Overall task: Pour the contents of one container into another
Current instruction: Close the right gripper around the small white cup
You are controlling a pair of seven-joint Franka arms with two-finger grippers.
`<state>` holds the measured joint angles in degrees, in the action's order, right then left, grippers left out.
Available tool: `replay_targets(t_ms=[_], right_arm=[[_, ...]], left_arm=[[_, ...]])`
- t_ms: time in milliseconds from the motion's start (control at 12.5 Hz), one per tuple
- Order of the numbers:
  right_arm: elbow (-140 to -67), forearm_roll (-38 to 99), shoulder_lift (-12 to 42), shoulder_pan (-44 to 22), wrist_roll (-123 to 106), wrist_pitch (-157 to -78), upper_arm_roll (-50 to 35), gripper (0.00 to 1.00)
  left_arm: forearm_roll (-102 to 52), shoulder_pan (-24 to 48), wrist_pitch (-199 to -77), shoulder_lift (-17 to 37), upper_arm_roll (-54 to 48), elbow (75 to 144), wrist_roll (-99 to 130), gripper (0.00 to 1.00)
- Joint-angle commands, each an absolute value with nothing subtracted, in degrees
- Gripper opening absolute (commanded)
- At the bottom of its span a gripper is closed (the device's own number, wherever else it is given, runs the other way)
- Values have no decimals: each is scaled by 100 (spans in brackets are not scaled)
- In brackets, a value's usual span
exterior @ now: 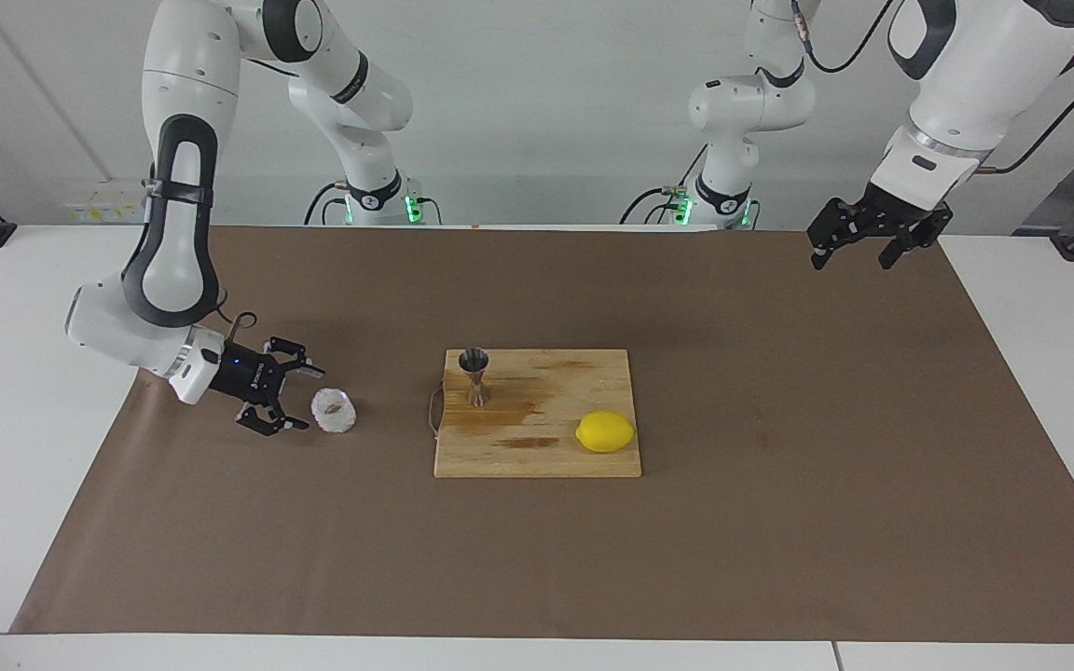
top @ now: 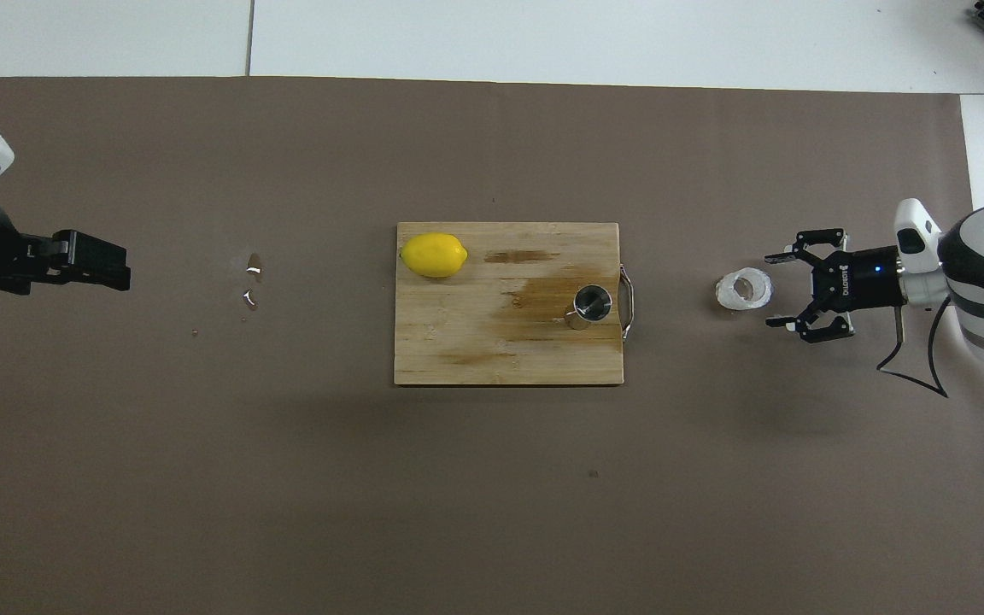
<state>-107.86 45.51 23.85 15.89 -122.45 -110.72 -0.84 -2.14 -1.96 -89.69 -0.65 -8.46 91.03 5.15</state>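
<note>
Just beside the cup (exterior: pixel 334 410), toward my right arm's end of the table, my right gripper (exterior: pixel 296 398) lies low and slanted down with its jaws spread wide and nothing between them. The fingertips (exterior: pixel 312 371) flank the side of the cup that faces them, but I judge they are a little short of it and not touching. The cup stands upright on the brown paper (exterior: pixel 779 522), apart from the board (exterior: pixel 546 461) and about as far from the robots as the board's middle. Its knobbly wall looks as if it may give my pads a good bite, though glass could slip if I squeeze off-centre.

The jigger (exterior: pixel 475 375) stands upright on the board, near the middle of the edge by the wire handle (exterior: pixel 433 410), the side toward the cup. A lemon (exterior: pixel 605 431) lies on the board's corner farther from the robots, toward my left arm's end.

My left gripper (exterior: pixel 863 244) waits, raised over the paper's edge at its own end, jaws parted and empty.

The step in hand is the reach for the cup; nothing is poured yet. Next I would slide forward until the cup sits between my fingers, close gently, lift it level, carry it over the jigger and tip slowly, since that mouth is narrow.
</note>
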Motion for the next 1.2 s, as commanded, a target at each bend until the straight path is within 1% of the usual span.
replay_targets(t_ms=[0, 320, 719, 1039, 1119], right_arm=[[-10723, 4702, 2575, 1583, -12560, -11267, -114, 100], [-10767, 4711, 2610, 1424, -12568, -11399, -123, 100], [-10994, 4772, 2575, 1301, -12568, -11663, -176, 100], [-11057, 4799, 2575, 1187, -12577, -11803, -176, 100], [-11048, 4799, 2575, 1187, -12568, -11847, -176, 79]], left_arm=[[-299, -272, -9018, -255, -791, 9325, 387, 100], [-299, -387, -8903, -255, -791, 9325, 377, 100], [-299, -395, -9245, -246, -791, 9308, 378, 100], [-299, -334, -9246, -237, -774, 9308, 316, 100], [-299, -264, -9229, -229, -773, 9308, 316, 100]])
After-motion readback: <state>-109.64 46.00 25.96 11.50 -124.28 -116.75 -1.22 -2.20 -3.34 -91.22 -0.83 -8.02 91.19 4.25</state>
